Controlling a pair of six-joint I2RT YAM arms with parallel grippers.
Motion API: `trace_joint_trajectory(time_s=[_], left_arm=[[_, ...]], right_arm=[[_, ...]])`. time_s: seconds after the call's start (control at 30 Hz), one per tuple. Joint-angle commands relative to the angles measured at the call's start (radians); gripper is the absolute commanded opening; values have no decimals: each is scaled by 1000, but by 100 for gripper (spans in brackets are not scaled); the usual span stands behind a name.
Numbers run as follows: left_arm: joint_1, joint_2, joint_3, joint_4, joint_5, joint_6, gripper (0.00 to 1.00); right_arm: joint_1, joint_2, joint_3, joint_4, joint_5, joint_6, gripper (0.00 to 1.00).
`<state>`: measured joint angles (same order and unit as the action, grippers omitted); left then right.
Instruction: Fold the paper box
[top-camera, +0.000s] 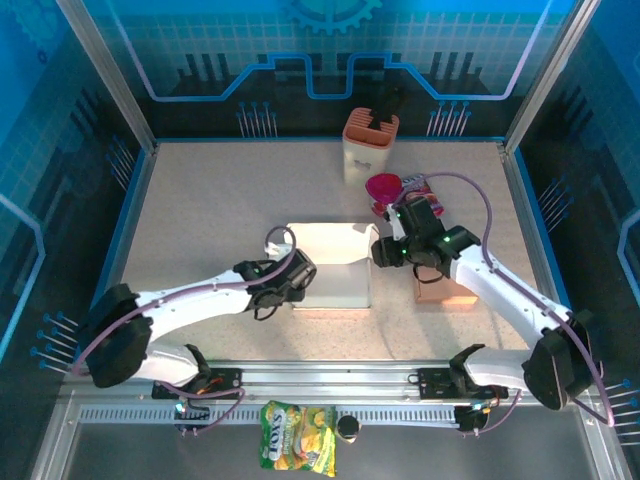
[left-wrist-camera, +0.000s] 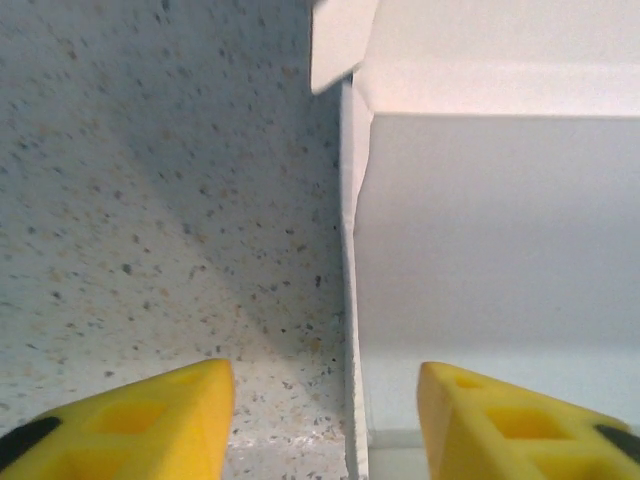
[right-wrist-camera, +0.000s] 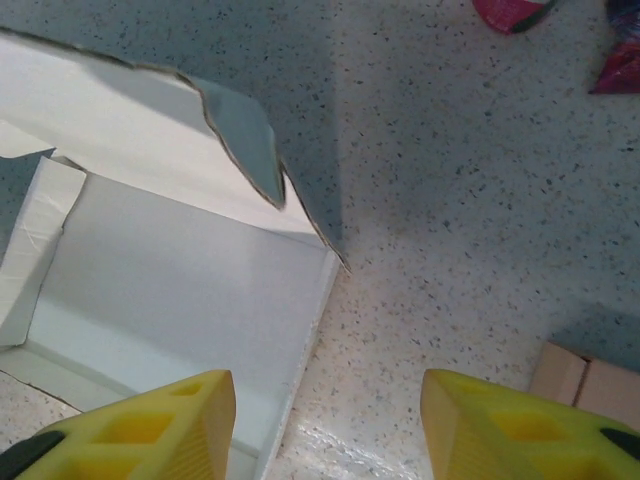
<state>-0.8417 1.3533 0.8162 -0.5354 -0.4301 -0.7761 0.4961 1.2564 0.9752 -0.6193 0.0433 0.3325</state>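
the white paper box sits mid-table on the speckled, stone-like table, between the two arms. its walls are smooth, matte and upright, and a curved, rough-edged flap rises by its right wall. the left gripper stands spread at the box's left corner, its wedge-shaped yellow fingers either side of the thin wall edge, pinching nothing. the right gripper is likewise spread above the right wall. a brown cardboard box lies near.
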Motion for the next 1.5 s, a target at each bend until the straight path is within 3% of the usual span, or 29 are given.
trace_joint_trajectory(time_s=[0.0, 0.3, 0.57, 0.8, 1.13, 1.47], left_arm=[[79, -86, 82, -80, 58, 118, 56], [298, -92, 230, -143, 304, 405, 58], [343, -51, 273, -72, 406, 563, 57], [346, 46, 310, -51, 424, 604, 53], [355, 88, 331, -37, 423, 622, 38], [370, 122, 332, -19, 360, 655, 40]], right_arm=[[-9, 20, 52, -10, -66, -41, 53], [-39, 160, 152, -17, -74, -86, 42], [-44, 212, 190, -15, -83, -115, 34], [-48, 238, 201, -16, -82, -127, 27], [-49, 239, 203, -16, -78, -130, 19], [-49, 233, 201, -18, -79, -136, 12]])
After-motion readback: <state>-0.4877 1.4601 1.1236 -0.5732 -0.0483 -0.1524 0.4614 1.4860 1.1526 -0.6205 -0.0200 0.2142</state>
